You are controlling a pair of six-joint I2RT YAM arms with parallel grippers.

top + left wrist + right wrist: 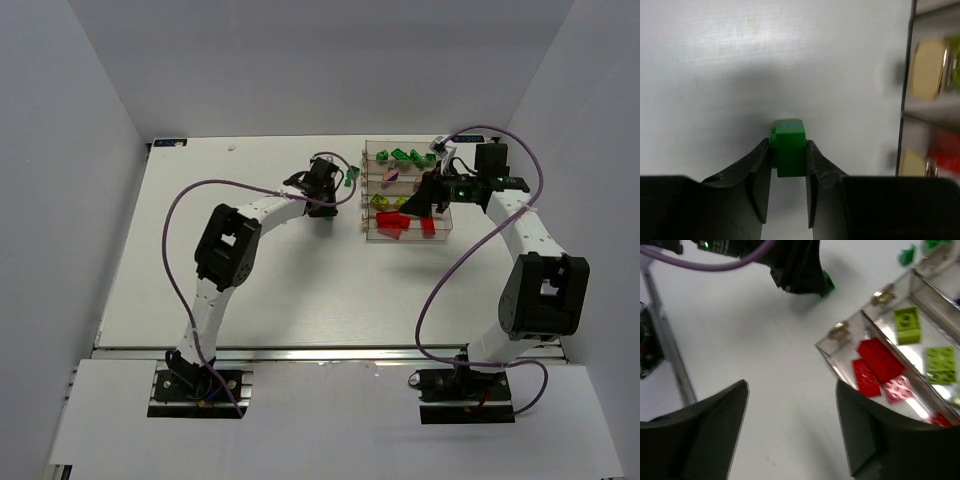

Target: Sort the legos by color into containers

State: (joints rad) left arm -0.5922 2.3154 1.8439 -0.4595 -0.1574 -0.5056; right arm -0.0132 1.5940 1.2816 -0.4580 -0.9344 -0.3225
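My left gripper (325, 202) is shut on a dark green lego (790, 147), pinched between its fingertips close to the white table, just left of the containers (364, 215). The containers are clear bins joined side by side, holding green (405, 155), purple (392, 175), yellow-green (385, 200) and red (400, 225) legos. My right gripper (792, 385) is open and empty; in the top view (412, 203) it hovers over the bins. Its wrist view shows red legos (880, 362) and yellow-green legos (907, 322) in the bins.
Two or three loose green legos (350, 177) lie on the table left of the bins' far end, two showing in the right wrist view (907, 255). The bin wall (907, 100) stands to the right of my left gripper. White walls enclose the table.
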